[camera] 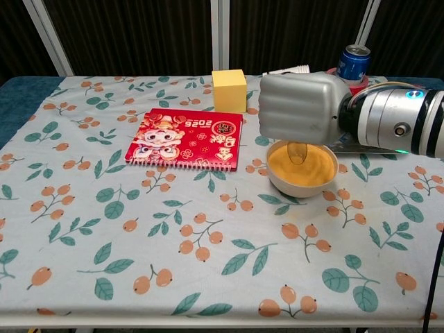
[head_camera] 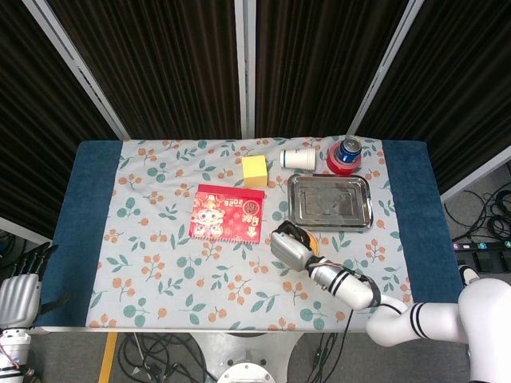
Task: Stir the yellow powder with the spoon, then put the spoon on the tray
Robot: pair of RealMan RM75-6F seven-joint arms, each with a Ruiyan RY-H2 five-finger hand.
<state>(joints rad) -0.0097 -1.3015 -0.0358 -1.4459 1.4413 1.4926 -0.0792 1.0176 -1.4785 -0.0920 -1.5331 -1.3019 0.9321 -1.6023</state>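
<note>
The yellow powder (camera: 302, 168) fills a white bowl (camera: 303, 182) standing on the flowered tablecloth (camera: 208, 236) toward the right of the table, and the clear bowl of the spoon (camera: 298, 152) hangs just above the powder's surface at the far side of the bowl; whether it touches the powder cannot be told. The right hand (camera: 300, 107) is directly above the bowl, its fingers curled into a closed fist around the spoon's handle, so that the handle itself is hidden and only the spoon's lower end shows beneath the fist. In the head view the same hand (head_camera: 289, 246) covers most of the bowl, leaving a sliver of yellow at its far edge. The metal tray (head_camera: 330, 201) lies just behind the bowl, close to it, mostly hidden by the hand and forearm in the chest view. Behind the tray stand a blue can (camera: 354, 62) on a red base and a white paper cup (head_camera: 299, 158) lying on its side. A yellow block (camera: 229, 90) sits left of the cup, and a red notebook (camera: 186, 138) lies left of the bowl. The left hand (head_camera: 19, 295) hangs off the table's left edge, well apart, holding nothing, fingers loosely spread.
</note>
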